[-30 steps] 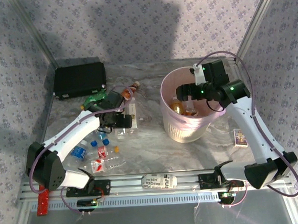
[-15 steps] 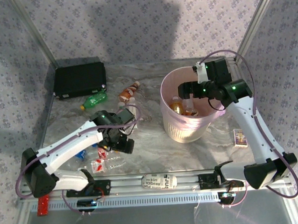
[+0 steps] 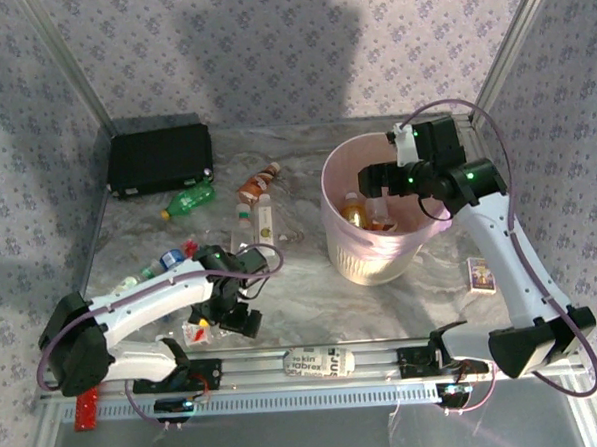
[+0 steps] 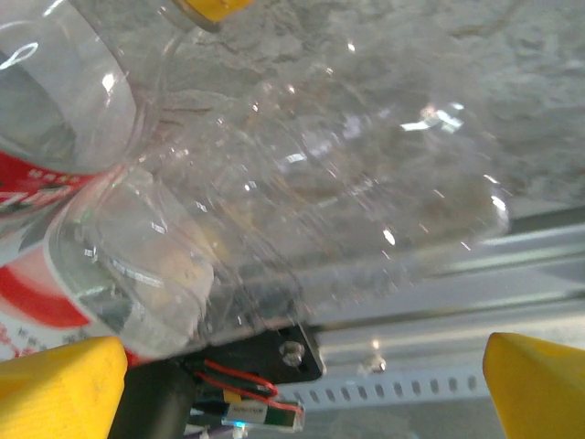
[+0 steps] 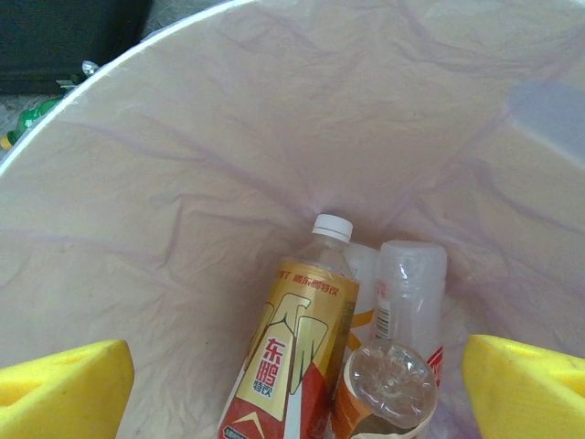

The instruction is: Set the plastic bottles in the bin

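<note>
My left gripper hovers open low over the front-left table. Its yellow fingertips stand wide apart with nothing between them. Just beyond them lie a clear bottle and a red-labelled bottle. More plastic bottles lie on the table: a green one, an orange-capped one, a clear pair and a blue-capped one. My right gripper hangs open over the pink bin, empty. Inside the bin are a gold-and-red bottle, a clear bottle and an orange-labelled one.
A flat black case sits at the back left. A small picture card lies right of the bin. A printed strip rests on the metal rail along the near edge. Patterned walls enclose the table.
My left arm has drawn back from the bottles in the middle toward the near-left cluster, and its jaws have widened. The right gripper stays over the bin, barely shifted.
</note>
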